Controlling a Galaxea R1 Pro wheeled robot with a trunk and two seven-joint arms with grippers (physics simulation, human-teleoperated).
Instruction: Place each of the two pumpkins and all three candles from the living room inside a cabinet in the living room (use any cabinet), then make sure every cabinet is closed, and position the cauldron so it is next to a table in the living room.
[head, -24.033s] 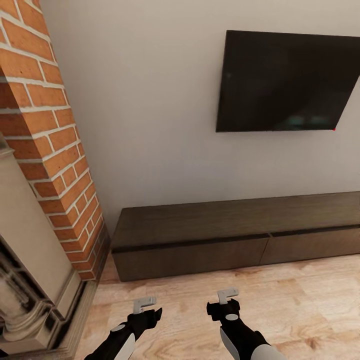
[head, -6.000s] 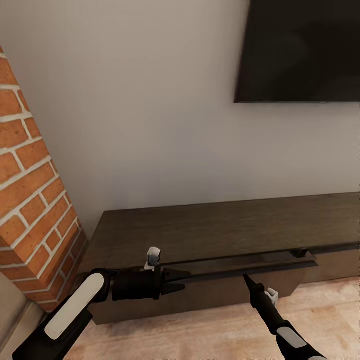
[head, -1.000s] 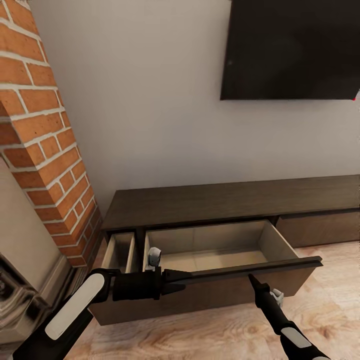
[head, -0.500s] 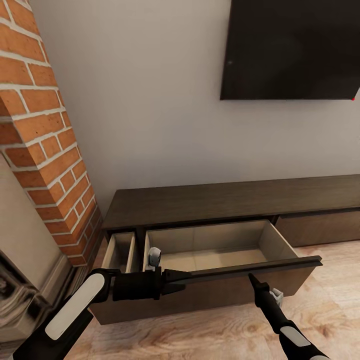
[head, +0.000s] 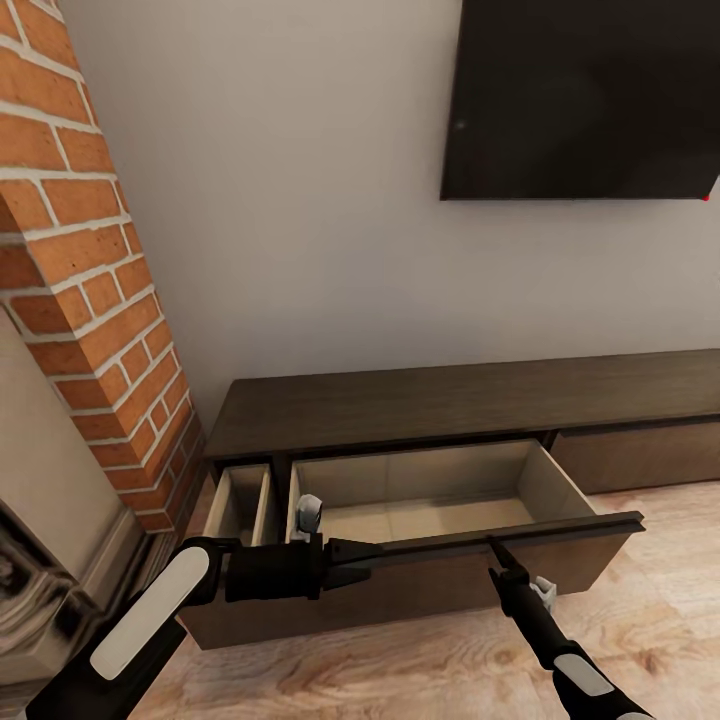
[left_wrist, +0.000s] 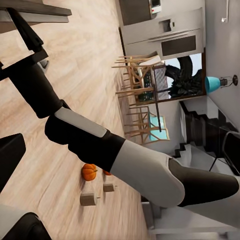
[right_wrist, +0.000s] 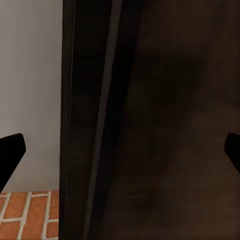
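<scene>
**One drawer stands open and empty, with the pumpkins and candles on the floor across the room**

The head view shows the cabinet (head: 470, 405), a long, low, dark brown unit against a pale wall beneath a wall-mounted television (head: 585, 95). A brick chimney (head: 85, 300) rises at its left end. A wide drawer (head: 420, 510) is pulled well out, showing pale wood insides with nothing in them. A narrower compartment (head: 238, 500) beside it also shows a pale inside.

The left gripper (head: 350, 563) lies level along the top edge of the drawer front, its dark fingers spread apart by that edge. Whether they touch the edge cannot be told. The right gripper (head: 497, 553) points up at the same edge further along. In the right wrist view its two fingertips sit far apart at either side of the dark wood, so it is spread open and holds nothing.

The left wrist view looks back across the wooden floor (left_wrist: 65, 75). Far off lie a pumpkin (left_wrist: 89, 171), a second orange shape half hidden behind the right arm, and two candles (left_wrist: 88, 199). A third candle, the cauldron and the table cannot be made out.

The step in hand appears to be opening the cabinet, and it looks done. The next move likely calls for leaving the drawer, turning the base and driving over to the pumpkins and candles.
</scene>
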